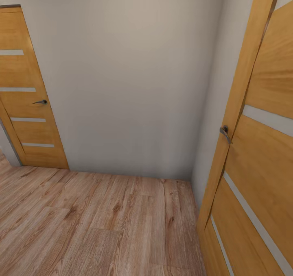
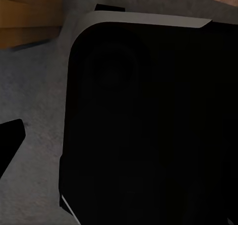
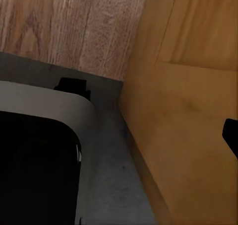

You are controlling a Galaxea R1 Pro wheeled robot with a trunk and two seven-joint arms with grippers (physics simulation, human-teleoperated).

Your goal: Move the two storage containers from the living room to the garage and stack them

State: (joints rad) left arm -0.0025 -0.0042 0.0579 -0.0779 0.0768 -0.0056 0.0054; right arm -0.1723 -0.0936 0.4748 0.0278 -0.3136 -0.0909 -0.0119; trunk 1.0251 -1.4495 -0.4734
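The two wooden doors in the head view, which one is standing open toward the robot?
The door on the right: its leaf swings out toward the camera, edge and handle close up. The door on the left sits farther back along the white wall.

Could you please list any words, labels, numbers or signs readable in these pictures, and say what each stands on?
None: no readable text anywhere. The two orange wooden doors with pale horizontal stripes, the plain off-white wall and the light wood plank floor carry no lettering, numbers or signs.
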